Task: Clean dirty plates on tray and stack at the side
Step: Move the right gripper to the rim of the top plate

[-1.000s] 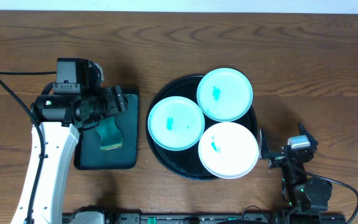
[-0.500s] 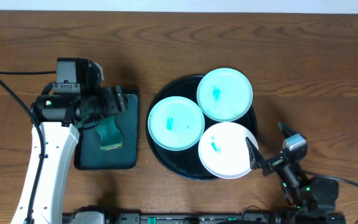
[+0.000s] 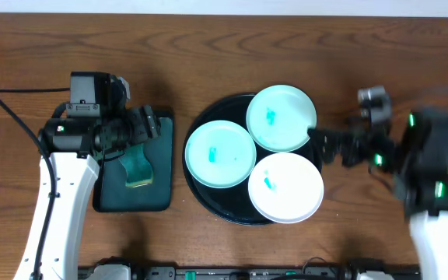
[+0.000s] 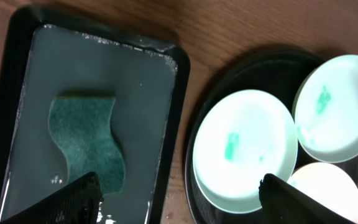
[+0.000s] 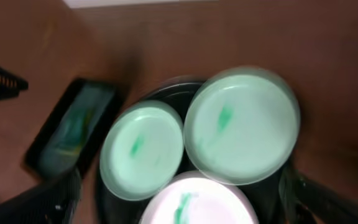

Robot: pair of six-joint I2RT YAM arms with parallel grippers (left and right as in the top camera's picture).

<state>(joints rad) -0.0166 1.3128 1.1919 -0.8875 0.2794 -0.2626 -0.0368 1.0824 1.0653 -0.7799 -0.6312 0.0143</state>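
Three small plates lie on the round black tray [image 3: 202,194]. A mint plate [image 3: 220,154] is at its left, a second mint plate [image 3: 281,117] at the back right, and a white plate [image 3: 285,187] at the front right. Each carries a teal smear. My right gripper [image 3: 322,145] is open and empty, just right of the tray's rim between the back mint plate and the white plate. The right wrist view is blurred; it shows the left mint plate [image 5: 142,151], the back mint plate [image 5: 241,127] and the white plate [image 5: 197,202]. My left gripper [image 3: 148,124] is open above the small rectangular tray.
A dark-green rectangular tray [image 3: 160,183] holds water and a green sponge [image 3: 136,167], left of the round tray; the sponge [image 4: 91,140] also shows in the left wrist view. Bare wood tabletop [image 3: 379,70] lies behind and right of the tray.
My right arm has swung up from beside the white plate, at the tray's right side, to the level of the back mint plate. The left arm and the plates have not moved.
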